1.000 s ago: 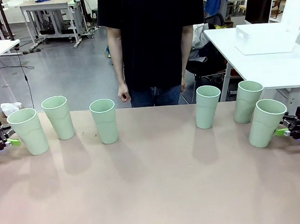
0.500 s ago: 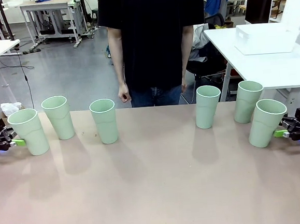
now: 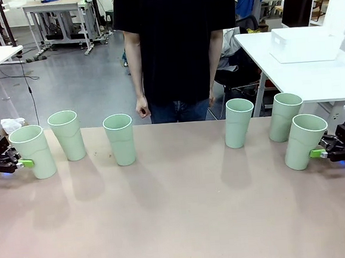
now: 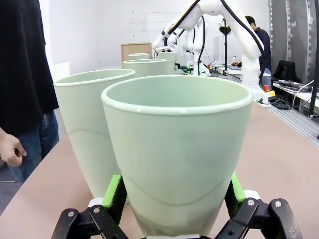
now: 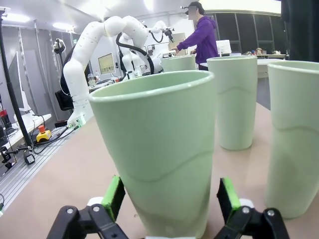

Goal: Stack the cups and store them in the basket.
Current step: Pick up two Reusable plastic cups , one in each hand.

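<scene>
Six pale green cups stand in a row across the far half of the table. My left gripper is open, low around the base of the leftmost cup; in the left wrist view its green pads flank that cup. My right gripper is open around the base of the rightmost cup, which stands between the pads in the right wrist view. The other cups stand free. The white basket sits on a side table at the far right.
A person in a black shirt stands at the far edge of the table, hands hanging at the sides. The brown table has wide free room in front of the cups. White side tables stand at the left and right.
Both grippers have slid inward along the table around their cups. The rightmost cup has shifted slightly to the left; the leftmost cup has stayed put.
</scene>
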Available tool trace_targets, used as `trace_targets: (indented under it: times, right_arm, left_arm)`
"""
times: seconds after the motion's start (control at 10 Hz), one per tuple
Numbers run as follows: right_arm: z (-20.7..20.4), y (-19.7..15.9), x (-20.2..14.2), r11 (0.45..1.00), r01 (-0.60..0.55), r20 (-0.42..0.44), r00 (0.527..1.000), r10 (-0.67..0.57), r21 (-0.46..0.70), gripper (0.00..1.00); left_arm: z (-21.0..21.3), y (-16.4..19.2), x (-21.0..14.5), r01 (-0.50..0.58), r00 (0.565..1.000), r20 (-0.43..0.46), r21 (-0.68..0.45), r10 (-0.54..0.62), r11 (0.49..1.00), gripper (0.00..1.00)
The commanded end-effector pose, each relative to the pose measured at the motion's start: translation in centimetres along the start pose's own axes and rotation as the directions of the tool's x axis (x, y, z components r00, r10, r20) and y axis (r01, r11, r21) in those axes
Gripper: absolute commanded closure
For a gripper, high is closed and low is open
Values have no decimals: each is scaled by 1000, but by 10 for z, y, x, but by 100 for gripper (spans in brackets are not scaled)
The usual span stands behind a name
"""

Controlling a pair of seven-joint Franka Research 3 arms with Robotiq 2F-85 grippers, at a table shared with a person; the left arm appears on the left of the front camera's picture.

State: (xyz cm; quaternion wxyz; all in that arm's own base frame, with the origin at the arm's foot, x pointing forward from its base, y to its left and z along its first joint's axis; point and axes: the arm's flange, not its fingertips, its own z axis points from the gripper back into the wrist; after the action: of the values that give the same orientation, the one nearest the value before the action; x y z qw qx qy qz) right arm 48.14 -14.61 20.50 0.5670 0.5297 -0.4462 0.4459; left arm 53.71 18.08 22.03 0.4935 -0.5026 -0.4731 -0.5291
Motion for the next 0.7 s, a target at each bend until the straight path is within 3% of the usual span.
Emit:
trace_targets:
  times: [0.0,0.6]
  right_arm:
    - [-13,7,5,1000,-7,2,1000,7,-26,0]
    - [-27,10,6,1000,13,-3,1000,-13,6,0]
  left_arm:
    - [-12,-8,0,27,999,16,49,-28,998,0]
    - [-21,-8,0,29,998,46,74,-33,997,0]
